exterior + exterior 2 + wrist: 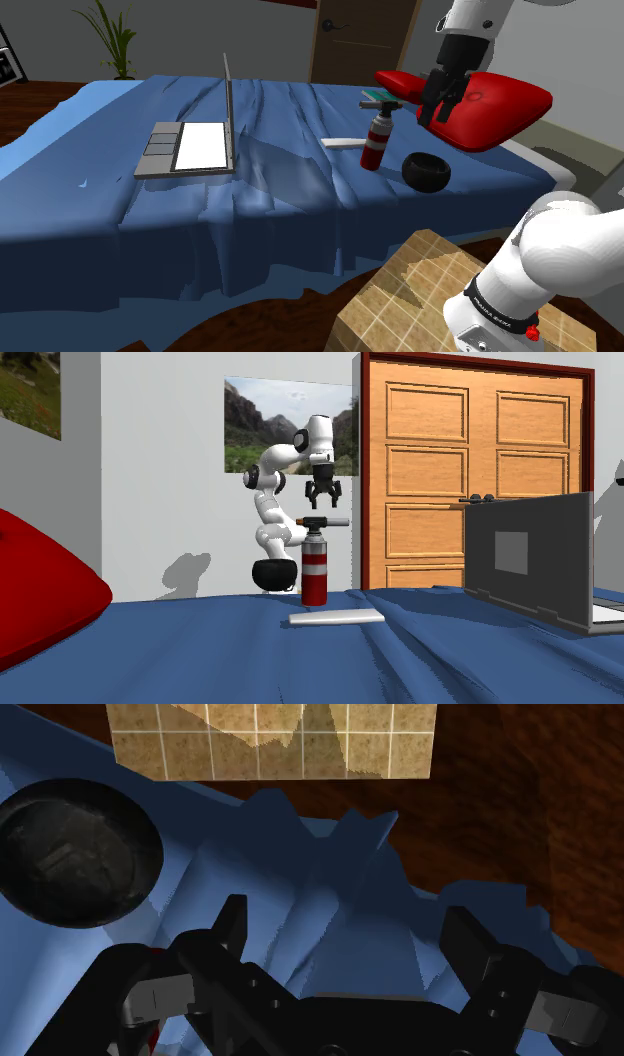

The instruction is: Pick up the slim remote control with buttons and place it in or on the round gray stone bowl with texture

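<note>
Arm [560,245]: white, glossy, rounded links with dark collars at the joints. Lower collar [497,303]: black, bearing small white lettering, illegible; a small red fitting [536,333] sits beside it. Gripper [347,914]: all black, blocky housing with small round recesses, two angular fingers [232,919] with squared tips. Stand [400,300]: mottled tan box marked with pale grid lines.

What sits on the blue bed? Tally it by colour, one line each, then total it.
Red: 2, the pillow and the gas canister
Grey: 1, the laptop
White: 1, the remote
Black: 1, the bowl
Green: 1, the book-like item
Total: 6
</note>
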